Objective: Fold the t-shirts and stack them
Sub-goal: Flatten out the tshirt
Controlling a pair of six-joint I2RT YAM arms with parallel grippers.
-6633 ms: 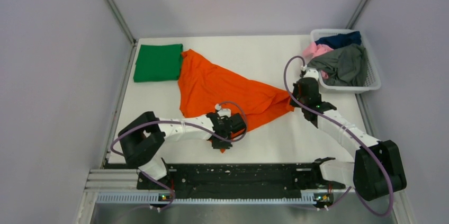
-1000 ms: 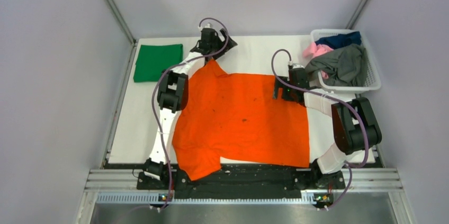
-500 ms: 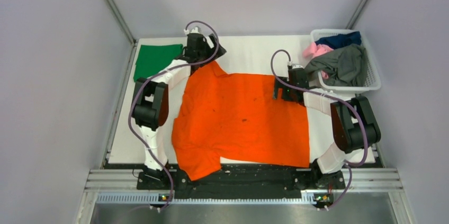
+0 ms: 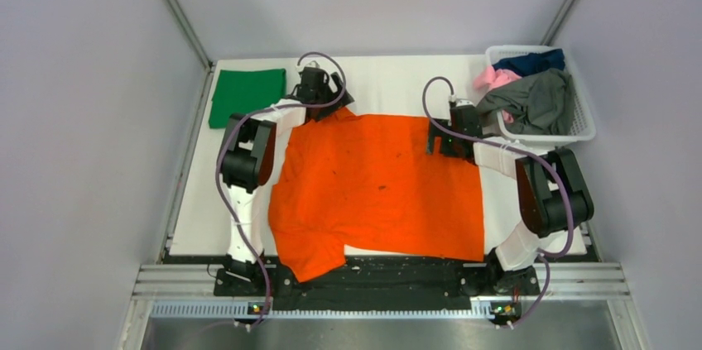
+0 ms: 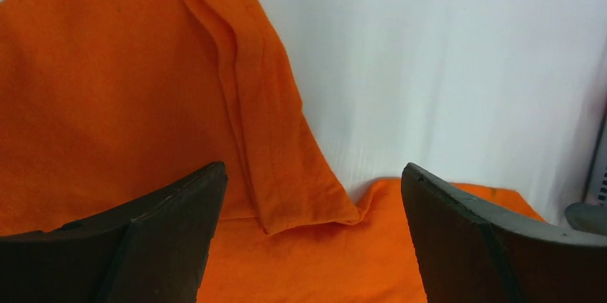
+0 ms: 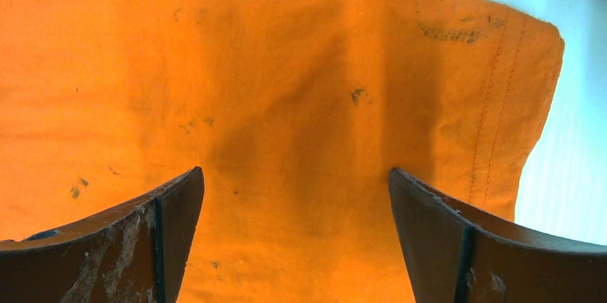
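Observation:
A bright orange t-shirt (image 4: 381, 184) with tiny dark specks lies spread flat across the middle of the table. My left gripper (image 4: 319, 100) hovers open over its far left sleeve. In the left wrist view that sleeve (image 5: 279, 167) is creased and doubled over between the wide jaws of my left gripper (image 5: 311, 170). My right gripper (image 4: 443, 139) stands open above the shirt's far right hem corner (image 6: 501, 102), and the right wrist view shows flat cloth under the right gripper (image 6: 295, 174). A folded green t-shirt (image 4: 247, 95) lies at the far left.
A white lattice basket (image 4: 579, 131) at the far right holds grey (image 4: 538, 98), pink (image 4: 494, 77) and navy (image 4: 534, 60) shirts. Metal posts and grey walls border the white table (image 4: 397, 85). The orange shirt's near sleeve hangs over the front rail (image 4: 397, 271).
The left gripper has drawn back from the table's far edge onto the orange shirt's far sleeve. The right arm has moved lower. Seconds earlier the shirt lay bunched in a triangle.

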